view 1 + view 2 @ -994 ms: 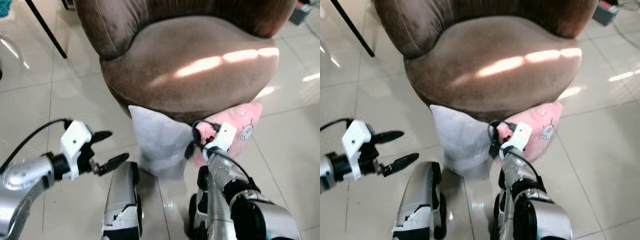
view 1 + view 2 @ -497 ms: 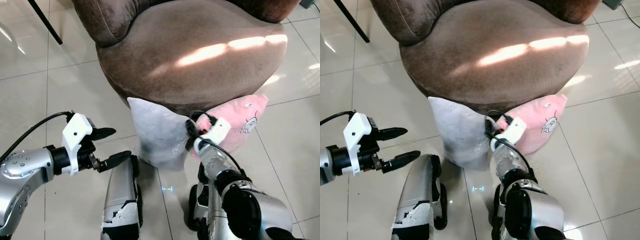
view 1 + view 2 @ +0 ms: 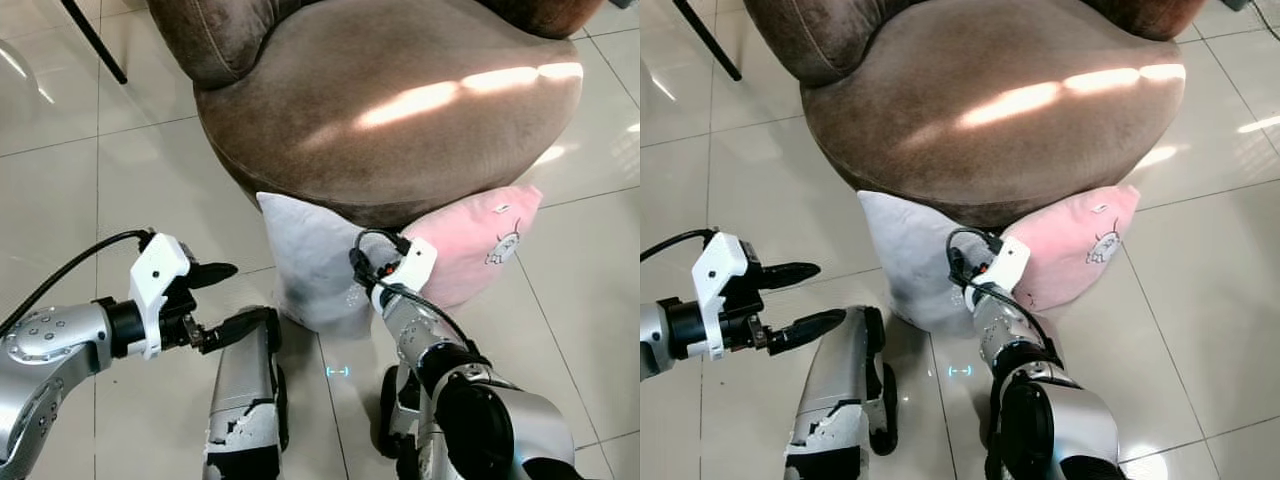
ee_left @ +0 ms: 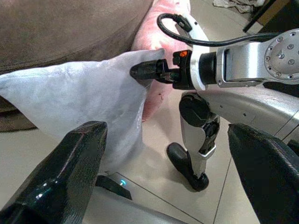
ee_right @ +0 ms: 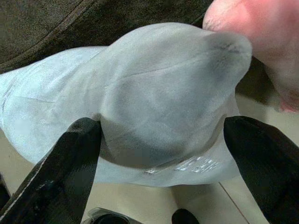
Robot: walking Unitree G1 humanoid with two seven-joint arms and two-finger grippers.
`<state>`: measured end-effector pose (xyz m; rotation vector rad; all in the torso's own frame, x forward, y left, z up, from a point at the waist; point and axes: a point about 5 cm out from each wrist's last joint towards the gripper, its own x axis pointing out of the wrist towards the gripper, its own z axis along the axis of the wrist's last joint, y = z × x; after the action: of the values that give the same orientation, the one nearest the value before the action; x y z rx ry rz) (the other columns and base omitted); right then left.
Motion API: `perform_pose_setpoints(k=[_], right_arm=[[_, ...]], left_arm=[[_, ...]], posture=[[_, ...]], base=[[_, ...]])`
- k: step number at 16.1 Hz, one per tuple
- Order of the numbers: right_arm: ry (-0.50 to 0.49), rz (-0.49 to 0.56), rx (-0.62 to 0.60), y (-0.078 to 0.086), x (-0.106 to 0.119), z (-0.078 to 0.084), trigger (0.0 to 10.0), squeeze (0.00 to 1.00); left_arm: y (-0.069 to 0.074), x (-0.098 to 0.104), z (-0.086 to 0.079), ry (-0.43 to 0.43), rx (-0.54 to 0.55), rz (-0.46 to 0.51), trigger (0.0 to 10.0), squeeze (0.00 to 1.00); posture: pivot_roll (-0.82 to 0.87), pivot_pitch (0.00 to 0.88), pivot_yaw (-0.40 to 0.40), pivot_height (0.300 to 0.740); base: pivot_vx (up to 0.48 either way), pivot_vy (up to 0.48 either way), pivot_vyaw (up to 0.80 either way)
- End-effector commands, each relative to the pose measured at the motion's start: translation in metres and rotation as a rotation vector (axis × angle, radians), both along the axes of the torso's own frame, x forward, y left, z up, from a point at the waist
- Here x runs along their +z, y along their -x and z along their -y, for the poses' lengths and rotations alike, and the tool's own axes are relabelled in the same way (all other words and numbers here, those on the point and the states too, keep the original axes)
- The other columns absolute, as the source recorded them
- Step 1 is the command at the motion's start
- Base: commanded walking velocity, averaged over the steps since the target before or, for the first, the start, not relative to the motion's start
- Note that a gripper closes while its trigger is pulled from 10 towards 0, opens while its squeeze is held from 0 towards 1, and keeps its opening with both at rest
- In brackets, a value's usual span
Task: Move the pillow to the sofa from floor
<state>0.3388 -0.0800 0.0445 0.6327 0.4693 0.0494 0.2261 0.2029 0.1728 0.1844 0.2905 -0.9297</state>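
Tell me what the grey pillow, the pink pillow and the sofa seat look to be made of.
Grey pillow: soft, matte, short-napped fabric, probably fleece or microfibre; it dents between the right gripper fingers.
Pink pillow: plush fabric with a printed cartoon.
Sofa seat: brown velvety or suede-like upholstery, with a sheen where sunlight falls.

Left arm: silver, bent in from the lower left of the head view.
Left gripper (image 3: 222,297): fingers spread apart, holding nothing.
Right arm: reaches up from the lower right.
Right gripper (image 4: 140,71): fingers spread wide in its wrist view.
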Motion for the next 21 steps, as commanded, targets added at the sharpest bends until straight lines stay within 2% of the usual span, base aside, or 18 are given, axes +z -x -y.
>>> perform_pose_setpoints(k=[1,2,3,4,11,17,21], right_arm=[[-0.034,-0.044,0.037,0.011,-0.012,-0.012,3.5,0.00],[-0.039,-0.039,0.037,0.011,-0.011,-0.013,2.7,0.00],[-0.042,-0.036,0.036,0.011,-0.011,-0.013,2.7,0.00],[-0.044,-0.034,0.033,0.010,-0.010,-0.013,0.0,0.00],[-0.054,-0.012,0.038,0.011,-0.010,-0.016,0.0,0.00],[-0.083,-0.001,0.003,0.009,-0.007,-0.012,0.0,0.00],[-0.080,0.003,0.011,0.009,-0.008,-0.012,0.0,0.00]], left_arm=[[0.006,-0.002,0.003,-0.004,-0.024,-0.024,10.0,0.00],[0.006,-0.002,0.003,-0.005,-0.024,-0.024,10.0,0.00],[0.005,-0.002,0.003,-0.006,-0.025,-0.024,10.0,0.00],[0.005,-0.002,0.003,-0.006,-0.025,-0.025,10.0,0.00],[0.012,-0.005,0.004,-0.013,-0.041,-0.043,10.0,0.00],[0.017,-0.005,0.006,-0.015,-0.037,-0.047,10.0,0.00],[0.016,-0.013,0.017,-0.011,-0.039,-0.054,10.0,0.00]], posture=[[0.38,0.390,0.063,0.567],[0.38,0.386,0.064,0.567],[0.38,0.386,0.064,0.567],[0.38,0.385,0.065,0.567],[0.39,0.378,0.056,0.567],[0.40,0.376,0.058,0.567],[0.40,0.376,0.061,0.567]], base=[[0.000,0.000,0.00],[0.000,0.000,0.00],[0.000,0.000,0.00],[0.000,0.000,0.00],[0.000,0.000,0.00],[0.000,0.000,0.00],[0.000,0.000,0.00]])
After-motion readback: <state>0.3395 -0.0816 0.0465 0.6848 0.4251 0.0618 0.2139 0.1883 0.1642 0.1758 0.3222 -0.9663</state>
